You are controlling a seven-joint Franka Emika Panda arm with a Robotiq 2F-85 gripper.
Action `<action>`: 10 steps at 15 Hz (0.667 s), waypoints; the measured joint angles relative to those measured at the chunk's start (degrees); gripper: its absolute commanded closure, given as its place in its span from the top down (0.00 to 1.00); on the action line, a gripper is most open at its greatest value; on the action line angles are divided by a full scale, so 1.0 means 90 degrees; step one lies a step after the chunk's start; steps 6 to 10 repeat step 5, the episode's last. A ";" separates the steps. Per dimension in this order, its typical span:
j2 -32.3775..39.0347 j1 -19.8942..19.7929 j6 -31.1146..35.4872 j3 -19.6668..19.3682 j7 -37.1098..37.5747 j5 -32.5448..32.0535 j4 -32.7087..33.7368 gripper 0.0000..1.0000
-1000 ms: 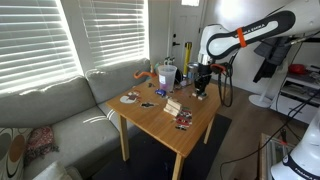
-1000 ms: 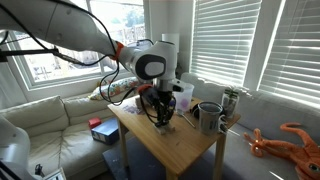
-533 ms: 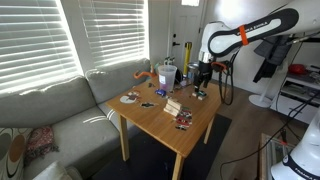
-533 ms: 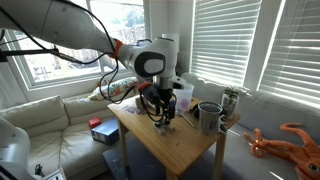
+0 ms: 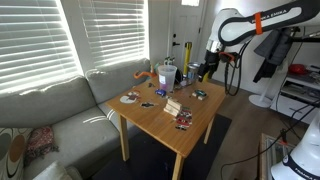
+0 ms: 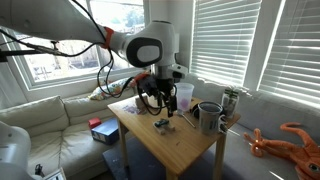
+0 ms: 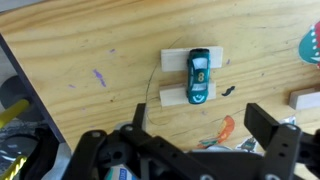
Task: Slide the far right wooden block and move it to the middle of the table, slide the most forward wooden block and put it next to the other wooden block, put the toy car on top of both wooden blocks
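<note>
A teal toy car (image 7: 199, 75) lies across two small pale wooden blocks (image 7: 176, 60) (image 7: 174, 97), which sit side by side with a gap between them on the honey-coloured table (image 7: 80, 60). In both exterior views the car and blocks look small but can be told apart. My gripper (image 7: 200, 128) hangs open above and clear of the car, with nothing between its fingers (image 7: 263, 122). From outside, the gripper (image 5: 209, 68) (image 6: 162, 97) is raised well above the tabletop.
A larger pale tan block (image 5: 173, 106) and a small toy (image 5: 183, 121) lie nearer the table's front. Cups stand along the window side. An orange sticker (image 7: 226, 127) lies under the gripper. A sofa (image 5: 50, 110) stands beside the table.
The gripper has opened, let go of the toy car and risen straight up. The car stays on the two blocks.
</note>
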 measured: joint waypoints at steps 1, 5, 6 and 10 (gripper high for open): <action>-0.0120 -0.0021 -0.0069 -0.0015 0.0001 0.0000 -0.0001 1.00; -0.0421 -0.0063 -0.0222 -0.0044 0.0011 0.0000 -0.0017 1.00; -0.0421 -0.0063 -0.0222 -0.0044 0.0011 0.0000 -0.0017 1.00; -0.0421 -0.0063 -0.0222 -0.0044 0.0011 0.0000 -0.0017 1.00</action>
